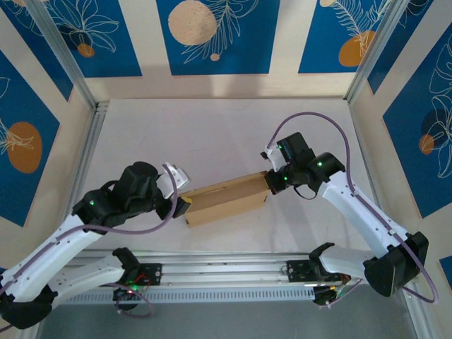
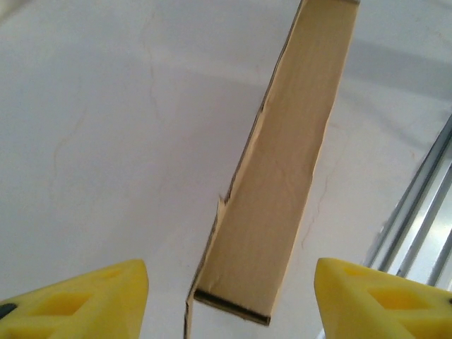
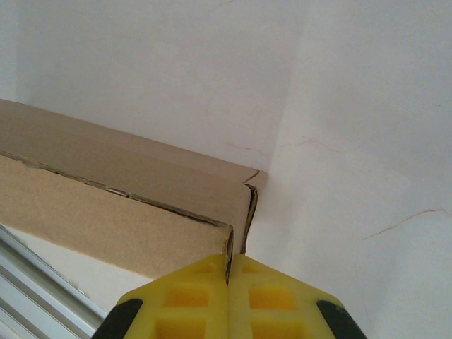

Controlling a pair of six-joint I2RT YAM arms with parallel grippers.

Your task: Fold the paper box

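Note:
The paper box (image 1: 226,199) is a brown cardboard shape held folded above the white table, long and narrow, between both arms. My right gripper (image 1: 270,182) is at its right end. In the right wrist view the yellow fingers (image 3: 191,282) are pressed together on a thin cardboard wall at the corner of the paper box (image 3: 106,205). My left gripper (image 1: 182,205) is at the box's left end. In the left wrist view the left gripper (image 2: 229,282) is spread wide, with the paper box (image 2: 282,191) end standing free between and just beyond the fingertips, touching neither.
An aluminium rail (image 1: 226,268) runs along the near edge in front of the box; the rail (image 2: 417,219) also appears at the right of the left wrist view. Metal frame posts (image 1: 78,78) and blue patterned walls enclose the white table (image 1: 212,134).

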